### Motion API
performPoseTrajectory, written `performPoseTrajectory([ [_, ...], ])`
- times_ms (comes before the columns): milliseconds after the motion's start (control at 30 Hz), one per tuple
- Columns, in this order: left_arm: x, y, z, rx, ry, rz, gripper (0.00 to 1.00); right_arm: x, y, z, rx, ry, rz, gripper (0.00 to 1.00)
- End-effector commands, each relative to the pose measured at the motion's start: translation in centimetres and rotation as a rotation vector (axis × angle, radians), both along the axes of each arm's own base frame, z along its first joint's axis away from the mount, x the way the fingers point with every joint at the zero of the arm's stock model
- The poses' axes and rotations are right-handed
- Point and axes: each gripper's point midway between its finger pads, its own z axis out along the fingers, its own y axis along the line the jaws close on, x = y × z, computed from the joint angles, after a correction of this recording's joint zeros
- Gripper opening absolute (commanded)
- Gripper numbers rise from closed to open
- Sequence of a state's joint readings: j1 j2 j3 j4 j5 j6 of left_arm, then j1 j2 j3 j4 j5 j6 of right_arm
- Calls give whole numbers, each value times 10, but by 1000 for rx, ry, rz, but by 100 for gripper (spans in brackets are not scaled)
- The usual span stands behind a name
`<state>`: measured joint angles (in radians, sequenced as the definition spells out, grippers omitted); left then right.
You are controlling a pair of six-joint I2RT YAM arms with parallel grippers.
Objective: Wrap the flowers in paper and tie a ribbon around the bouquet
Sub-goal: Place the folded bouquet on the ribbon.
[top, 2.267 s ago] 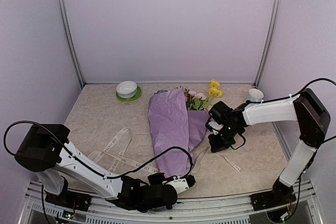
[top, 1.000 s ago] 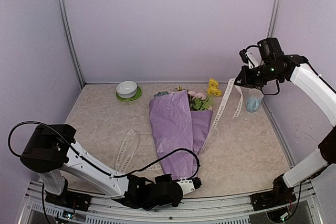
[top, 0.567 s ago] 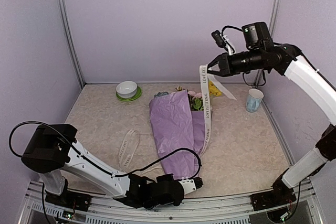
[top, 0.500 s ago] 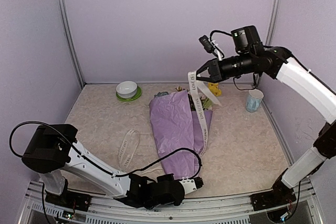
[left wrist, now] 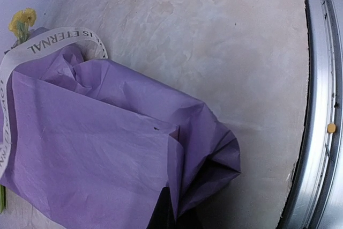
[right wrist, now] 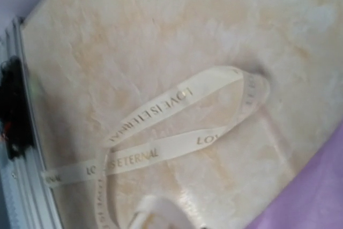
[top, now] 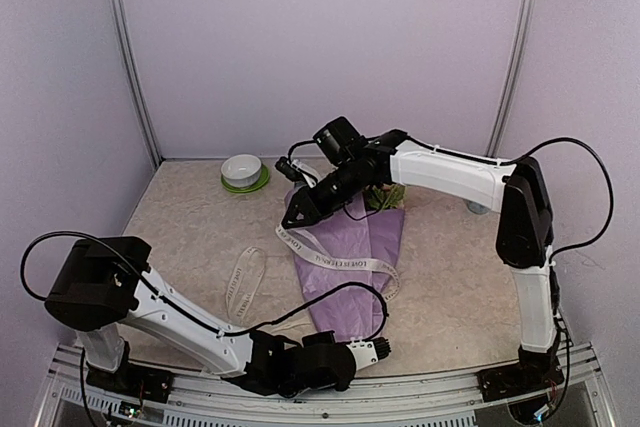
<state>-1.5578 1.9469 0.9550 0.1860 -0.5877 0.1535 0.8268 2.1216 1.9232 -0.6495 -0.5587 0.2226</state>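
Right pincer [top: 292,220] swung left; ribbon [top: 335,261] trails across bouquet [top: 335,295] below it.

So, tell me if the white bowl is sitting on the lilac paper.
No, the bowl stands on a green saucer at the far left, well apart from the paper.

A cream ribbon [right wrist: 134,157] printed with dark lettering is lying in a crossed loop on the beige marbled bench [right wrist: 161,30]; lilac paper [right wrist: 313,197] is edging in at lower right.
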Motion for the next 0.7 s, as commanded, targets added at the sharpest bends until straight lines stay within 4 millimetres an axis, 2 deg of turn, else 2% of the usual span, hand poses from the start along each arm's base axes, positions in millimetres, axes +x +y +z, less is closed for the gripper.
performPoseTrajectory([
  [0, -2, -3, -6, 10, 25, -5, 0, 16, -7, 9, -59, -76, -45, 38],
  [100, -2, -4, -7, 12, 28, -10, 0, 22, -21, 0, -143, -112, -74, 54],
  [267, -3, -5, -11, 16, 37, -14, 0, 17, -39, 3, -161, -131, -70, 76],
  [333, -3, -5, -11, 18, 36, -14, 0, 11, -47, -4, -177, -128, -49, 77],
  [400, -3, -5, -11, 18, 37, -15, 0, -1, -54, -19, -200, -107, -14, 72],
  [567, -4, -5, -14, 26, 45, -20, 0, -30, -75, -86, -289, 16, 30, 58],
  [667, -3, -6, -16, 34, 47, -19, 0, -39, -82, -99, -289, 33, 30, 53],
])
